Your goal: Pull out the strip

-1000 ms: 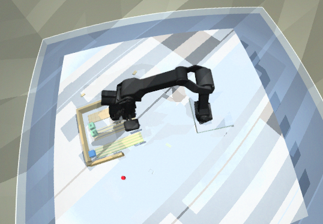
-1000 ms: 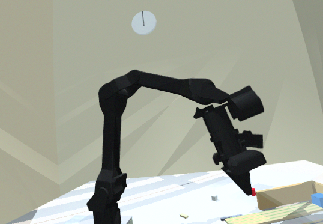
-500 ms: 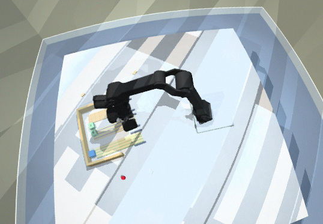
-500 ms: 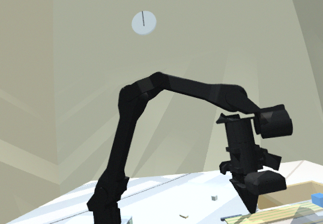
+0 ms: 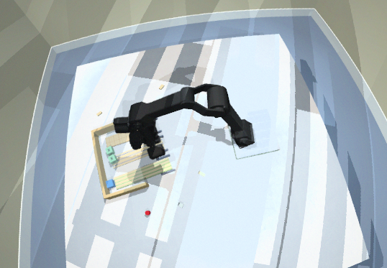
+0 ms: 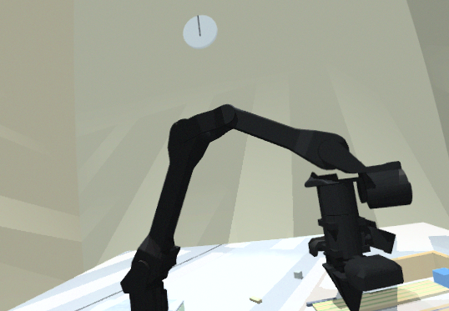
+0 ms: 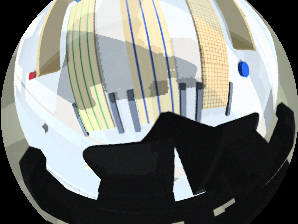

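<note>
My gripper (image 6: 355, 306) (image 7: 165, 116) is shut and empty, pointing down near the near end of the blue-lined middle strip (image 7: 149, 100). Its height above the strip is unclear. To the left lies a green-lined yellow strip (image 5: 133, 175) (image 7: 81, 65); to the right, a tan gridded strip (image 5: 116, 140) (image 7: 214, 65). Two green cubes, one (image 5: 109, 150) and another (image 5: 112, 158), sit by the far end of the middle strip. A blue cube (image 5: 110, 184) (image 6: 441, 277) is at the far end of the green-lined strip. No label is legible.
A wooden wall (image 5: 100, 164) (image 7: 49, 52) surrounds the strips on three sides. Dark guide bars (image 7: 133, 110) flank their near ends. A red piece (image 5: 147, 213) (image 7: 32, 76) and a small grey block (image 5: 180, 205) (image 6: 298, 274) lie outside; a blue disc (image 7: 243, 69) lies at the right.
</note>
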